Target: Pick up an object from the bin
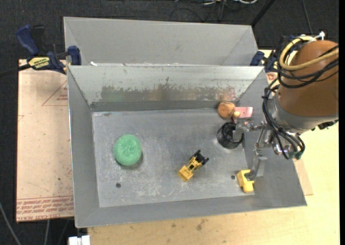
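Several small things lie scattered across the bin [161, 187], and we see the gripper [255, 171] low in the near right corner, its tip touching or just above a small yellow block [246, 182]. We cannot tell whether it stands open or has closed on that block. The risks look plain to us. The block sits close to the sloping right wall, so a descent slightly off line could scrape metal or nudge the block away. A shallow pinch on one edge could let it slip during the lift. The yellow toy digger [193, 166] and green ball [128, 150] lie well apart, and the black thing [229, 136] is nearer the wrist.
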### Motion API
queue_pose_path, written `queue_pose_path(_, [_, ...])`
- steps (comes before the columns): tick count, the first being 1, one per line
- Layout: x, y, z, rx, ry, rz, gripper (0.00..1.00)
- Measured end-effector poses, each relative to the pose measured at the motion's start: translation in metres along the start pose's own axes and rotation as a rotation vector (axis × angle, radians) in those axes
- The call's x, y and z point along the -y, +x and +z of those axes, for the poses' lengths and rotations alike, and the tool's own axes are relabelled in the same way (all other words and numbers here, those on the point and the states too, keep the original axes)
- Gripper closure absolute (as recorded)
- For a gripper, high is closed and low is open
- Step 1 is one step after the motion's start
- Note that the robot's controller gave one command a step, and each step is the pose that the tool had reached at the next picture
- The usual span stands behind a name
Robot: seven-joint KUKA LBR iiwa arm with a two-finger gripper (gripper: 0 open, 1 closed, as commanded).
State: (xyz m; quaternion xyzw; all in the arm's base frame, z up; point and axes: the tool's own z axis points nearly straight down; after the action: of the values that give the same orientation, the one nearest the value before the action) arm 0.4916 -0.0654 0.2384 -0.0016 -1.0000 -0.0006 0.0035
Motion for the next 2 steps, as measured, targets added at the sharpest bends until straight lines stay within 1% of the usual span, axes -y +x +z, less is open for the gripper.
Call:
queue_pose_path(1, [0.0, -0.001, -0.004, 0.008, 0.001, -0.003, 0.0])
queue_pose_path(2, [-0.031, -0.002, 0.037, 0.017, 0.003, -0.041, 0.0])
